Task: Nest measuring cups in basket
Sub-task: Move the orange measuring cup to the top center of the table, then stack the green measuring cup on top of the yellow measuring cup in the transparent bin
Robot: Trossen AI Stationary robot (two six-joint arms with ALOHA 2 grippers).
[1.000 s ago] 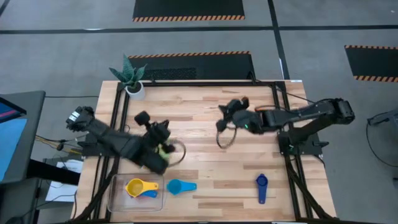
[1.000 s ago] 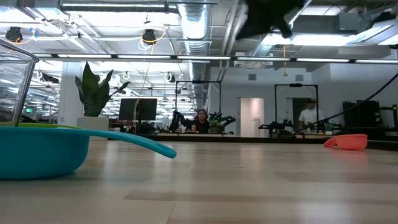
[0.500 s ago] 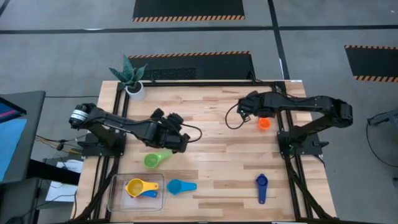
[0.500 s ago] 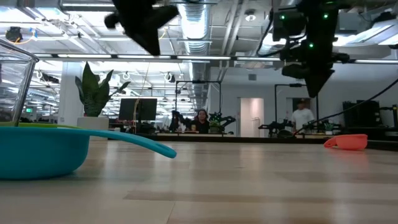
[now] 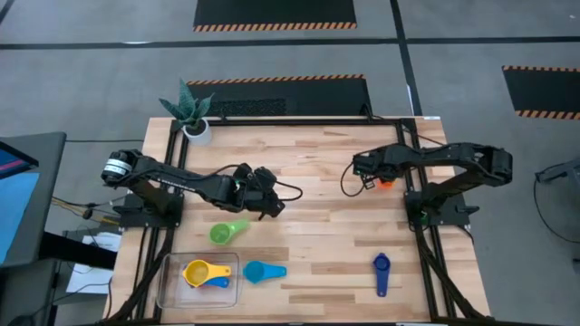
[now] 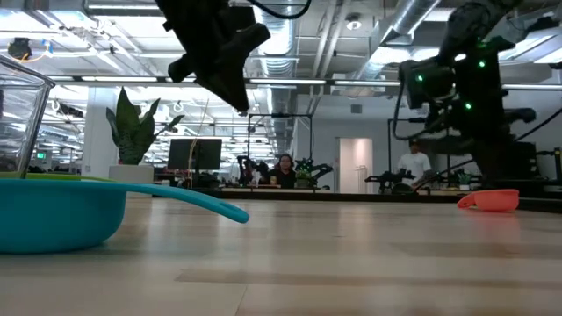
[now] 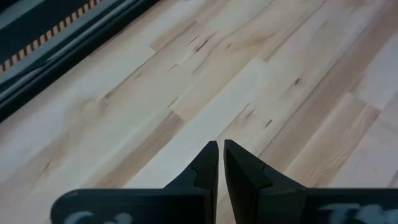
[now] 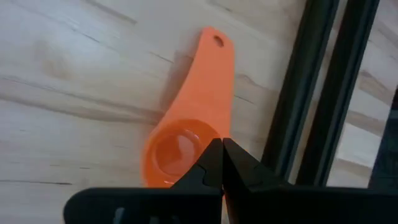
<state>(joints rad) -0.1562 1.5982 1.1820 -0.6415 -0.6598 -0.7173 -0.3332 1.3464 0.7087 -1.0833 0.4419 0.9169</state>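
Nesting barely begun: we count yellow and blue cups in the basket (image 5: 169,292), four cups on the tabletop (image 5: 308,254) beyond it, both hands (image 7: 220,163) (image 8: 221,163) closed, empty.

No text, label, brand, number or sign can be read in any view. In both wrist views, pale marks show on the dark housing at the bottom edge of the frame, but they are cut off and cannot be made out as letters. The screens far back in the room in the low view are too small to read.
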